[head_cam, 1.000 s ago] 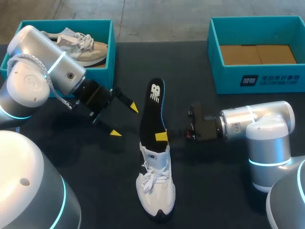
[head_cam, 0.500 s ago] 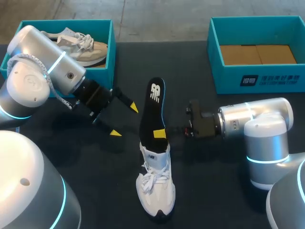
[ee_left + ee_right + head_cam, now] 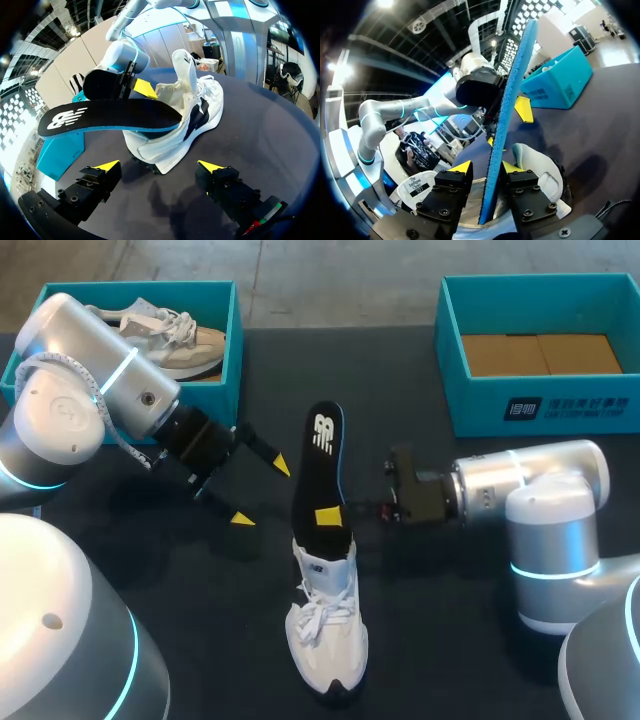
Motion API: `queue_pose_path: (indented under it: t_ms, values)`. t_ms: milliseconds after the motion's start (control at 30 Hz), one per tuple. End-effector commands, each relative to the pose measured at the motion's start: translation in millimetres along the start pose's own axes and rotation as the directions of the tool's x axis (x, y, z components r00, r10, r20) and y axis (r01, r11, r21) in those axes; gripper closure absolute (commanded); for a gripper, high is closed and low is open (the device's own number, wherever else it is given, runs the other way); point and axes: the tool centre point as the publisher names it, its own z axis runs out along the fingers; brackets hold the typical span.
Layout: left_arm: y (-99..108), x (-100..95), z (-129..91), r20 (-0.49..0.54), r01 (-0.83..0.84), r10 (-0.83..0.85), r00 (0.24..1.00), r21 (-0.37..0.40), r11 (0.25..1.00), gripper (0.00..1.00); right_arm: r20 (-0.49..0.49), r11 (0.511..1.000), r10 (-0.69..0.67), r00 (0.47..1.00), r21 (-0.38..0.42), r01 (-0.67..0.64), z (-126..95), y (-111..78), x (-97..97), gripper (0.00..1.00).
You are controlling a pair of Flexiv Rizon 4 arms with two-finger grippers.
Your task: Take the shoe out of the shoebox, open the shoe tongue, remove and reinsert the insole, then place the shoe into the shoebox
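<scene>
- White lace-up sneaker (image 3: 326, 630) lies at lower centre on the dark table (image 3: 430, 640), toe toward the bottom edge
- Long black foam insole with a blue underside (image 3: 320, 470) rises from the sneaker's opening at frame centre
- Right gripper (image 3: 335, 516) enters from the right, its fingers part open on either side of the insole
- Left gripper (image 3: 262, 492) sits left of centre, fingers spread wide, apart from the sneaker
- Teal cardboard shoebox (image 3: 236, 350) at upper left holds a beige sneaker (image 3: 190, 340)
</scene>
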Motion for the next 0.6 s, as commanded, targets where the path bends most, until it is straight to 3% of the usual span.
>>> queue_pose_path:
  t_ms: [33,233,333,600]
  values:
    - [0.0,-0.2,0.3,-0.002,0.000,0.000,1.000,-0.003,1.000,0.00,-0.008,1.000,0.004,1.000,0.014,-0.004,6.3,2.5,-4.0,0.64]
    - [0.0,-0.2,0.3,-0.002,0.000,0.000,1.000,-0.003,1.000,0.00,-0.011,1.000,0.004,1.000,0.020,-0.003,7.5,4.4,-4.4,0.71]
    - [0.0,-0.2,0.3,-0.002,0.000,0.000,1.000,-0.003,1.000,0.00,-0.008,1.000,0.006,1.000,0.022,-0.006,7.7,4.6,-5.0,0.81]
    - [0.0,-0.2,0.3,-0.002,0.000,0.000,1.000,-0.003,1.000,0.00,-0.005,1.000,0.015,1.000,0.016,-0.015,5.7,1.0,-4.9,0.73]
